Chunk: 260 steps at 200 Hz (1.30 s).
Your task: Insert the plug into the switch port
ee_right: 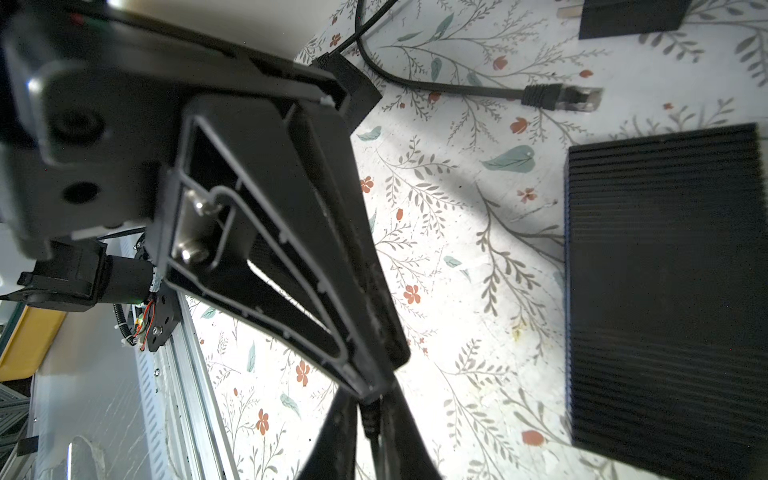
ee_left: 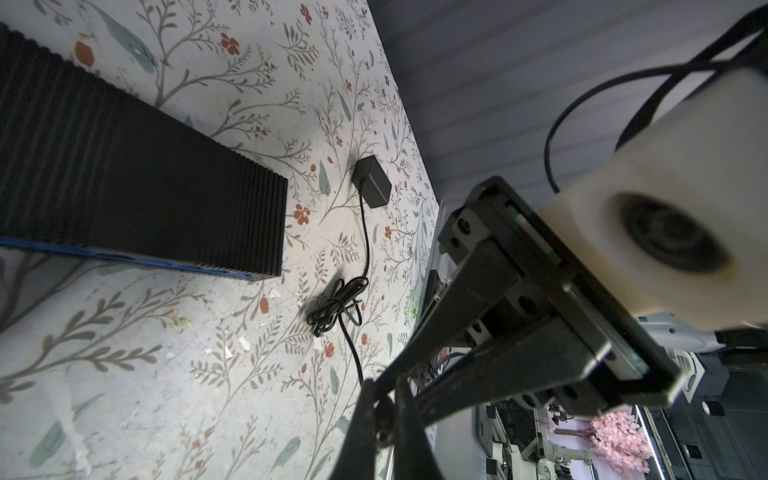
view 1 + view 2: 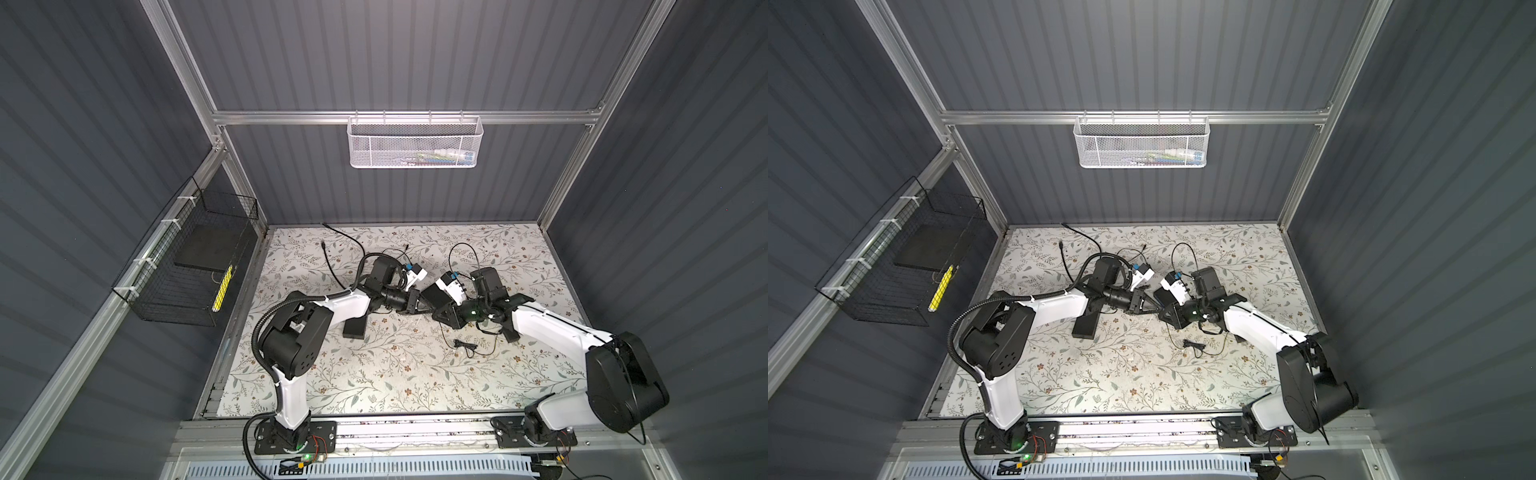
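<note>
A small black barrel plug on a thin black cable hangs above the table, between both grippers, which meet tip to tip at mid-table. My left gripper is shut on the plug's tip. My right gripper is still partly open around the plug's ribbed collar. The switch is a ribbed black box with a blue edge. It lies flat on the table, at mid-table, just behind the gripper tips. No port shows in any view.
The power adapter and its coiled cable lie on the floral mat by the right arm. A black network cable ending in a clear connector lies beyond the switch. A white mesh basket hangs on the back wall and a black wire basket on the left wall.
</note>
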Tool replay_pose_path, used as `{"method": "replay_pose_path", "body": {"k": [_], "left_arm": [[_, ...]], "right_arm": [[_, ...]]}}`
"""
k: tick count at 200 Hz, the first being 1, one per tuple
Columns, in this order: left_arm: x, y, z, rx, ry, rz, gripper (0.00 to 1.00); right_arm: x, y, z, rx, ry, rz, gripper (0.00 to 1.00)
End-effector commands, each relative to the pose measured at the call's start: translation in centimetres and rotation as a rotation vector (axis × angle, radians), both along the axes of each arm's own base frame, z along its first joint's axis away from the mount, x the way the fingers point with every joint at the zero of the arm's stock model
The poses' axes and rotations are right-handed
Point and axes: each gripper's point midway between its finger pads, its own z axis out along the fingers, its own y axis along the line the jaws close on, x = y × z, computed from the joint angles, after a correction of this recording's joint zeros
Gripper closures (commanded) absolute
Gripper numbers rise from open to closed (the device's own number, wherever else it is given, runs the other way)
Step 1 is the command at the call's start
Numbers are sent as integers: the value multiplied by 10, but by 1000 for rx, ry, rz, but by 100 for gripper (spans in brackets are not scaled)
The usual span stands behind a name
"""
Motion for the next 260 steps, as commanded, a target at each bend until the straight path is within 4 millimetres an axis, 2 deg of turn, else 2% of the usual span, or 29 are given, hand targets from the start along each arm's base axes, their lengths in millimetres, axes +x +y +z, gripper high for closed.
{"method": "replay_pose_path", "body": {"k": [1, 57, 131, 137, 160, 176, 201, 215, 237, 260], "left_arm": [[-6, -1, 3, -19, 1, -29, 100], [-5, -2, 3, -21, 1, -30, 100], [-3, -3, 6, -25, -5, -28, 100], [-3, -3, 7, -24, -7, -26, 96], [6, 1, 11, -14, -31, 1, 68], [18, 7, 15, -12, -45, 32, 60], [36, 17, 20, -6, -69, 79, 54], [49, 25, 20, 5, -77, 114, 53], [68, 33, 12, 30, -79, 155, 53], [81, 33, -1, 80, -93, 170, 53]], "right_arm": [[7, 0, 15, 3, -57, -10, 82], [6, -1, 15, 1, -60, -14, 84], [5, -5, 8, -30, -31, -27, 98], [6, -8, 5, -49, -26, -36, 100], [5, -25, -10, -178, 13, -78, 100], [6, -40, -20, -291, 36, -128, 100], [6, -57, -28, -462, 26, -177, 100], [2, -70, -40, -560, 39, -183, 100], [-4, -85, -60, -698, 69, -181, 100], [-5, -99, -78, -816, 72, -179, 100]]}}
